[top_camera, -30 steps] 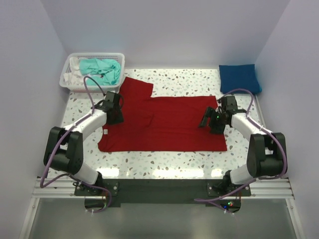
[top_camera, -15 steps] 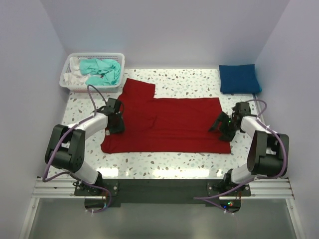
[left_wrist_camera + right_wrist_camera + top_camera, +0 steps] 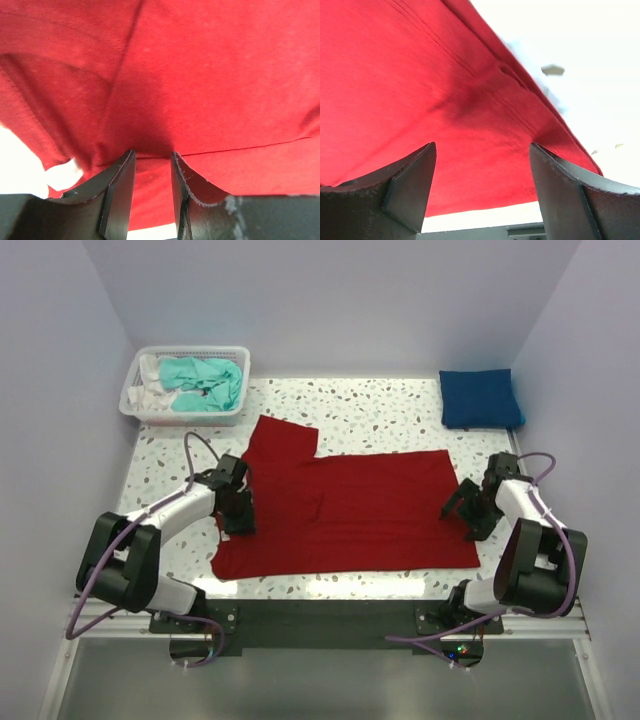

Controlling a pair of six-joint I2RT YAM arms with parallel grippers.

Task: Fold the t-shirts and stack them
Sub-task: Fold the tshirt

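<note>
The deep red t-shirt lies spread flat across the middle of the table, one sleeve pointing to the far left. My left gripper rests on its left edge. In the left wrist view its jaws stand a narrow gap apart, tips pressed into the puckered red cloth. My right gripper sits at the shirt's right edge, jaws wide apart over the hem, holding nothing. The royal blue t-shirt lies folded at the far right corner. The teal t-shirt is crumpled in the basket.
The white mesh basket stands at the far left corner with a white cloth beside the teal shirt. Speckled tabletop shows beyond the red shirt. Walls close in on both sides.
The red t-shirt has slid right and toward the near edge. My left gripper came nearer with it. My right gripper slid from on the shirt out to its right edge.
</note>
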